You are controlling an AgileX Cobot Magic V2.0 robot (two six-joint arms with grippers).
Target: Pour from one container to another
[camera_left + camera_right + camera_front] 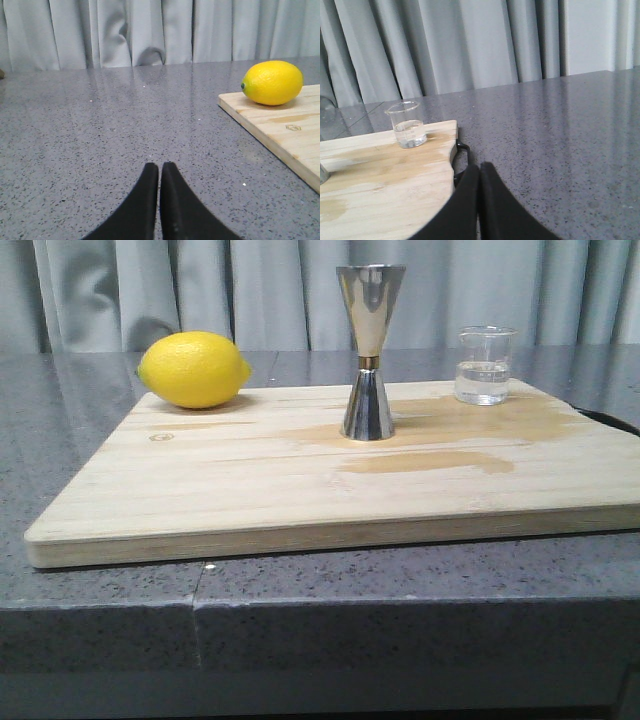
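Observation:
A small clear glass beaker (485, 365) holding a little clear liquid stands at the back right of the wooden board (250, 490); the right wrist view shows the beaker (408, 125) too. The tall steel jigger (369, 352), gold band at its waist, stands upright mid-board. Neither gripper appears in the front view. My left gripper (159, 167) is shut and empty, low over the grey counter to the left of the board. Just off the board's right edge, my right gripper (479, 167) is shut and empty, short of the beaker.
A yellow lemon (194, 369) lies on the board's back left corner, also seen as the lemon (272, 82) from the left wrist. Wet stains (450, 440) darken the board between jigger and beaker. A black handle (461, 155) juts from the board's right edge. Grey curtains hang behind the counter (100, 590).

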